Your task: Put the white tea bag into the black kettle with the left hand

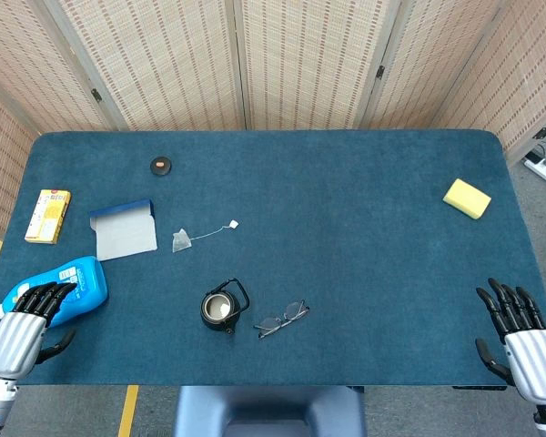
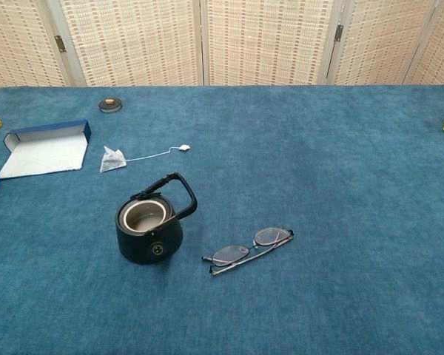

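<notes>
The white tea bag [image 1: 181,240] [image 2: 112,159] lies on the blue cloth with its string running right to a small paper tag [image 1: 234,224]. The black kettle [image 1: 218,309] [image 2: 149,231] stands open-topped nearer the front edge, its handle raised. My left hand [image 1: 25,326] hovers at the front left corner, fingers apart and holding nothing, far from the tea bag. My right hand [image 1: 520,339] sits at the front right corner, also with its fingers spread and nothing in them. The chest view shows neither hand.
A blue bottle [image 1: 73,284] lies right beside the left hand. Glasses [image 1: 282,320] [image 2: 250,249] lie right of the kettle. An open blue-and-white box [image 1: 123,229], a yellow packet [image 1: 47,216], a black lid [image 1: 161,166] and a yellow sponge [image 1: 466,198] sit further back.
</notes>
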`<state>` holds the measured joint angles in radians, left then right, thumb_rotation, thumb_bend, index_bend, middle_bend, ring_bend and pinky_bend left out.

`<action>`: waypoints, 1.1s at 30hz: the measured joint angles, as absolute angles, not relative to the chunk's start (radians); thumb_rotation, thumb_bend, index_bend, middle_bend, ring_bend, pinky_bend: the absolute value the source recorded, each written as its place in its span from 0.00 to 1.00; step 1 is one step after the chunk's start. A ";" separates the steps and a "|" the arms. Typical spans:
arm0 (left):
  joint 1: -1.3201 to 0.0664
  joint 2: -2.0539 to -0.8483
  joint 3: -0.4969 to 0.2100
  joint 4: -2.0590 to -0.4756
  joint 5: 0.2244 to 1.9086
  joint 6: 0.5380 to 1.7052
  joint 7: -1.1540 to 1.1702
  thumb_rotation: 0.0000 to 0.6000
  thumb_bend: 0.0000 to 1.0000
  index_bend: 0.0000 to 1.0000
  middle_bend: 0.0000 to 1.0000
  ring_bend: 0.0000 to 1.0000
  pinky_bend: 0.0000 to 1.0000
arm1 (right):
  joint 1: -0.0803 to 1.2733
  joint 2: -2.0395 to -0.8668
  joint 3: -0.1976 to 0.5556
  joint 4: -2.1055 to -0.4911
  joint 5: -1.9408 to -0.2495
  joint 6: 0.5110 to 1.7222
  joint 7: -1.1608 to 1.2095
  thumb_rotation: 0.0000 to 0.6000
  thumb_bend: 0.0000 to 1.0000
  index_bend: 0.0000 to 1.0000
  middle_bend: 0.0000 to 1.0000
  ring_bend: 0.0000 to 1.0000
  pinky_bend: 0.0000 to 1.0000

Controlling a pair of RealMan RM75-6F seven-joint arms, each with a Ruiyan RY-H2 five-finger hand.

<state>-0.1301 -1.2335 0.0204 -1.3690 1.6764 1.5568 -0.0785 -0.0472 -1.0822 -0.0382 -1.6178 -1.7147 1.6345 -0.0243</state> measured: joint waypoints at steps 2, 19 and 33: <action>-0.132 -1.232 0.022 -1.371 1.676 1.551 -0.081 1.00 0.36 0.17 0.23 0.17 0.21 | -0.048 -1.082 -0.039 -1.618 -1.713 1.633 -0.025 1.00 0.44 0.00 0.00 0.00 0.00; -0.203 -1.237 0.013 -1.390 1.725 1.520 -0.125 1.00 0.36 0.20 0.47 0.39 0.46 | -0.042 -1.089 -0.035 -1.625 -1.707 1.618 -0.046 1.00 0.44 0.00 0.00 0.00 0.00; -0.474 -1.362 -0.098 -1.375 1.701 1.260 -0.183 1.00 0.37 0.37 1.00 1.00 1.00 | -0.059 -1.112 -0.030 -1.615 -1.727 1.665 -0.082 1.00 0.44 0.00 0.00 0.00 0.00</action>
<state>-0.4737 -1.3622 -0.0983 -1.3747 1.7012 1.2604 -0.1827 -0.0586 -1.1119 -0.0301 -1.6153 -1.7266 1.6652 -0.0816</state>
